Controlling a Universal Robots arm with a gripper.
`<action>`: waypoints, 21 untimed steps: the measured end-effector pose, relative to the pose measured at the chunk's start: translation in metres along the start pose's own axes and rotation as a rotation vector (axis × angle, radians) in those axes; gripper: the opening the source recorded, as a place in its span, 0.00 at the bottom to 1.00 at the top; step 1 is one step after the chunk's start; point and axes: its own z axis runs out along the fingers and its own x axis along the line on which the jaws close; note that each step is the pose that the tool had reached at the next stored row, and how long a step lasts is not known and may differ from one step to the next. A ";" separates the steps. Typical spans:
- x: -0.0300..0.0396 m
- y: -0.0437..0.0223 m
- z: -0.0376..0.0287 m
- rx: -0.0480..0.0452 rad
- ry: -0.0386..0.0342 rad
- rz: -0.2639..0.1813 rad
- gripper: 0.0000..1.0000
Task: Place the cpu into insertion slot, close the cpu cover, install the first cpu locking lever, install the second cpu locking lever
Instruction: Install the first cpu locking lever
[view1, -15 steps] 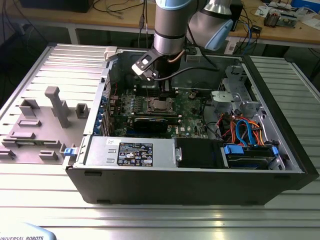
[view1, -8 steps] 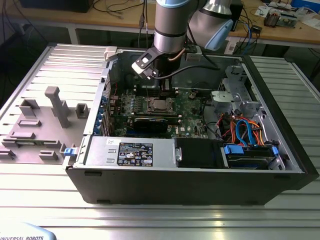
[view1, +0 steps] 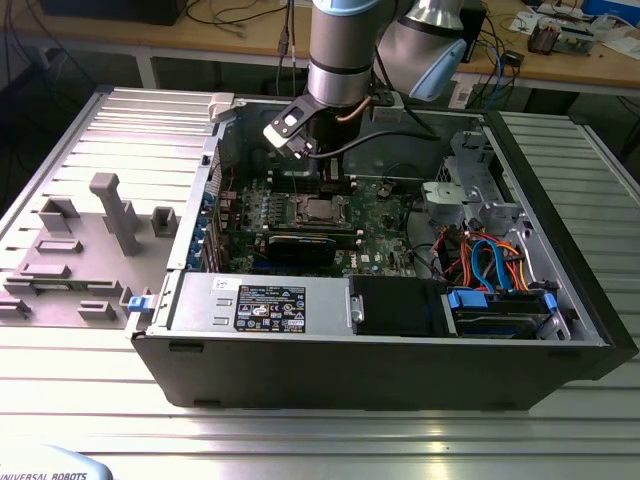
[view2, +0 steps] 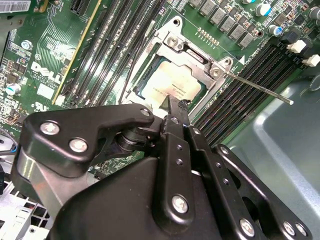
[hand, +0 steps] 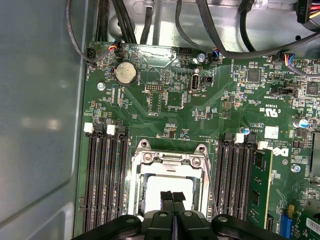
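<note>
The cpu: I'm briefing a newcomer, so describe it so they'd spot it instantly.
In the open case, look at the green board. Amid its long black slots sits a silvery frame; the cpu is the flat, pale metal square in that frame's window.

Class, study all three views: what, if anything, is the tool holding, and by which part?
Nothing is held. The tool is shut with nothing between its fingers, just over the cpu.

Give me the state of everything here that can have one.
cpu: seated in the socket.
cpu cover: down over the cpu.
locking lever: unlatched, sticking out from the socket.
pincer: shut, empty, over the cpu.
computer case: open, lying on its side.
</note>
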 end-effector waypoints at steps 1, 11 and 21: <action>0.0000 0.0000 0.0000 0.0000 0.0000 0.000 0.11; 0.0000 0.0000 -0.0030 0.0001 -0.0002 -0.010 0.11; 0.0001 0.0000 -0.0200 0.0001 -0.0003 -0.080 0.11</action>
